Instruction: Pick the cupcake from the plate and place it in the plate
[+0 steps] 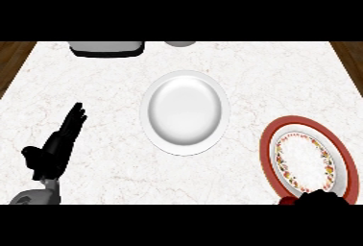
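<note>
A red-rimmed plate (270, 144) with a flowered inner ring lies at the counter's right. At its near edge my right hand (322, 198) shows only partly, at the view's lower edge. It is curled over a small dark red piece of the cupcake (287, 201), and the rest of the cupcake is hidden. A plain white plate (185, 111) with nothing on it lies at the counter's middle. My left hand (60, 141) rests open at the left, fingers straight and pointing away, well apart from both plates.
A grey and black appliance (106, 48) stands at the back left edge, and a small grey round thing (180, 43) behind the white plate. Dark wood floor (14, 57) shows past the counter's left and right edges.
</note>
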Tool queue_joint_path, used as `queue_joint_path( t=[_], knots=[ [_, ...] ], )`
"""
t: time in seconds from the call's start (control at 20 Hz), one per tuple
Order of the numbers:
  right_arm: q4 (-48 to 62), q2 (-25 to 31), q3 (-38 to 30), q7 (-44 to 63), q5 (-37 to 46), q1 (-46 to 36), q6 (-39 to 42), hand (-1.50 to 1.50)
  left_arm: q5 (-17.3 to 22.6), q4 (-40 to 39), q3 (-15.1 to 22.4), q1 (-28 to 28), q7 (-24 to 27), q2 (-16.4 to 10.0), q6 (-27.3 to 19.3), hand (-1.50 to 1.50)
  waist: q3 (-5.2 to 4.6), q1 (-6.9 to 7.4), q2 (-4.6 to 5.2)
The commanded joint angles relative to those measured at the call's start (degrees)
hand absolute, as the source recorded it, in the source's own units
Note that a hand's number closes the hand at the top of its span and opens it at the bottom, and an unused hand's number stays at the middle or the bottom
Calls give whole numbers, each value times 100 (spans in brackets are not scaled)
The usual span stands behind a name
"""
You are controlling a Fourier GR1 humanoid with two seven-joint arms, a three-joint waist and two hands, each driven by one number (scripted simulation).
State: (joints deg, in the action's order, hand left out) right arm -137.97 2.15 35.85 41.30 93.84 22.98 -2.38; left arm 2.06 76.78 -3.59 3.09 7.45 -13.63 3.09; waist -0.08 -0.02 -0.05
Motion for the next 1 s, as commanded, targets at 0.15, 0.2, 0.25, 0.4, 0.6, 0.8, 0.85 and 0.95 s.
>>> queue_joint_path(
  t=[0.15,0.2,0.25,0.4,0.6,0.8,0.85,0.95],
  knots=[
    [367,-209,-107,1196,-305,-2499,1494,150,-13,298,-20,82,-324,-11,16,0,2,86,25],
    [524,-211,328,1376,-166,-2372,1329,150,61,299,-179,-80,-222,-145,150,0,5,44,8],
    [938,-211,-108,1474,-534,-2918,1323,150,-4,655,66,-230,-455,5,112,0,6,85,14],
    [1867,-213,22,1990,-1052,-3731,1141,150,15,401,-10,125,-541,88,2,0,4,116,28],
    [2877,-214,-887,1675,-2095,-4536,577,150,-29,-3,-121,57,-9,58,109,0,6,97,35],
    [4352,-214,-420,1949,-2190,-5012,-584,150,-113,259,30,98,-388,104,94,0,9,117,26],
    [4414,-214,-261,2263,-2385,-5454,-407,150,-131,49,-15,65,-146,70,175,0,6,104,21],
    [4919,-214,-309,2179,-2592,-5717,-795,150,-174,18,-7,102,-98,235,8,0,7,99,20]
  ],
)
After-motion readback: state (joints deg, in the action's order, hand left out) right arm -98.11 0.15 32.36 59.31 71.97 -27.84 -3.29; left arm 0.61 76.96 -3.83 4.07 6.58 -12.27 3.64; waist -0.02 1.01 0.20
